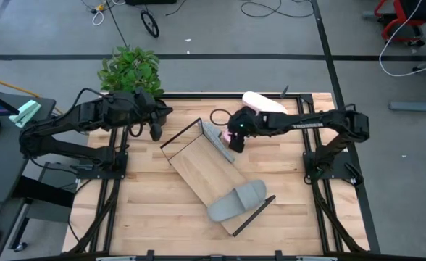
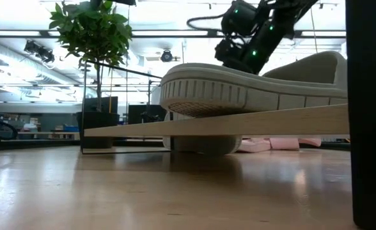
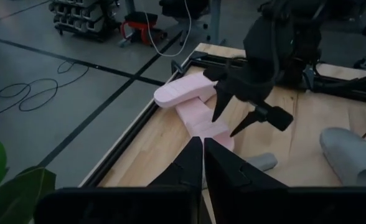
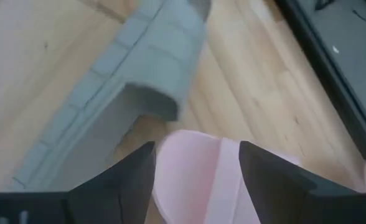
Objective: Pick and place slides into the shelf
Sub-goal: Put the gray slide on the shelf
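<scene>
The shelf (image 1: 202,170) lies slantwise across the middle of the table. One grey slide (image 1: 238,201) rests sole down on the shelf's near end, and the low view shows it large (image 2: 252,80). A second grey slide (image 1: 211,132) lies on the table at the shelf's far end. Two pink slides (image 1: 264,104) lie at the far edge, one (image 3: 182,91) resting on the other (image 3: 203,123). My right gripper (image 4: 195,152) hovers open just above the lower pink slide (image 4: 201,180), a finger to either side. My left gripper (image 3: 203,155) hangs shut and empty at the far left.
A potted plant (image 1: 130,70) stands past the table's far left corner. A black frame (image 1: 322,156) borders the table's sides. Bare tabletop (image 1: 155,210) lies left of the shelf and at the near edge.
</scene>
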`<state>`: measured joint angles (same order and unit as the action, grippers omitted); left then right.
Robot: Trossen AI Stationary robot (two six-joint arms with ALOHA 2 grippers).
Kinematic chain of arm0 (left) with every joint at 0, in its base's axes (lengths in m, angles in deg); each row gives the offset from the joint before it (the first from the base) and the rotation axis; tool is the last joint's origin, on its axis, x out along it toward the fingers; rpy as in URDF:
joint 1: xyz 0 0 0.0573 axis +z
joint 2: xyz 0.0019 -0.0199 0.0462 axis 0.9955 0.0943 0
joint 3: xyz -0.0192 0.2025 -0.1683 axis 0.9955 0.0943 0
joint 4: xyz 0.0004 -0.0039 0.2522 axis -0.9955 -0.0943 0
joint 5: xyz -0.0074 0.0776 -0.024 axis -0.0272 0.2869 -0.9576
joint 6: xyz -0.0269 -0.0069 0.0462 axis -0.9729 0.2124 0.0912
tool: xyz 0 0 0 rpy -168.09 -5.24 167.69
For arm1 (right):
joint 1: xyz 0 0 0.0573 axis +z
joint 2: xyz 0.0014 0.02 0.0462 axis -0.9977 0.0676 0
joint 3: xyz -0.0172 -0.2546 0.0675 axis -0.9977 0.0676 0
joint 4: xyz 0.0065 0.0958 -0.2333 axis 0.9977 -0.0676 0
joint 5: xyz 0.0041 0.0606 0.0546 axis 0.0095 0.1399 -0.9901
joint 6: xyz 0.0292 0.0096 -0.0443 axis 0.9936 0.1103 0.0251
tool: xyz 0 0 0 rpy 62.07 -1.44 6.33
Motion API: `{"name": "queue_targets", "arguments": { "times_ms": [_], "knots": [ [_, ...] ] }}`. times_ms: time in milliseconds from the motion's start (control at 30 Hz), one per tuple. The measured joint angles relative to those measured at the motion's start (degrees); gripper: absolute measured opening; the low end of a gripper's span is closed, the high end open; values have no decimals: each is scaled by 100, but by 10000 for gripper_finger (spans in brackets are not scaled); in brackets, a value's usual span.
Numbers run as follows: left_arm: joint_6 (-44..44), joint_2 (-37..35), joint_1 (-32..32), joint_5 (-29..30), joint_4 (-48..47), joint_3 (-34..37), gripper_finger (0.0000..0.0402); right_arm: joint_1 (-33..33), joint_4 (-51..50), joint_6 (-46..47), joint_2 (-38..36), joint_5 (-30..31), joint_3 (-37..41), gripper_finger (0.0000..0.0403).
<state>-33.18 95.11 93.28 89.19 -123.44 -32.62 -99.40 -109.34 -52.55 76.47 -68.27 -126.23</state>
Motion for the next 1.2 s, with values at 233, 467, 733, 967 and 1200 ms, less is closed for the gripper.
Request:
{"name": "queue_targets", "arguments": {
  "times_ms": [233,467,733,967,1200],
  "knots": [
    [-3,-2,0,0,0,0,21,0,573,-956,381,-71,2,236],
    [-5,-2,0,1,0,0,30,-99,845,-1674,534,-151,2,236],
    [-44,-2,0,2,-16,-2,17,-136,1272,-1980,771,-357,2,236],
    [-51,-2,-2,2,-38,-4,25,-163,1570,-2012,943,-359,4,236],
    [-200,-2,-5,-107,-78,-9,26,-286,1684,-2161,1172,-482,5,206]
  ]
}}
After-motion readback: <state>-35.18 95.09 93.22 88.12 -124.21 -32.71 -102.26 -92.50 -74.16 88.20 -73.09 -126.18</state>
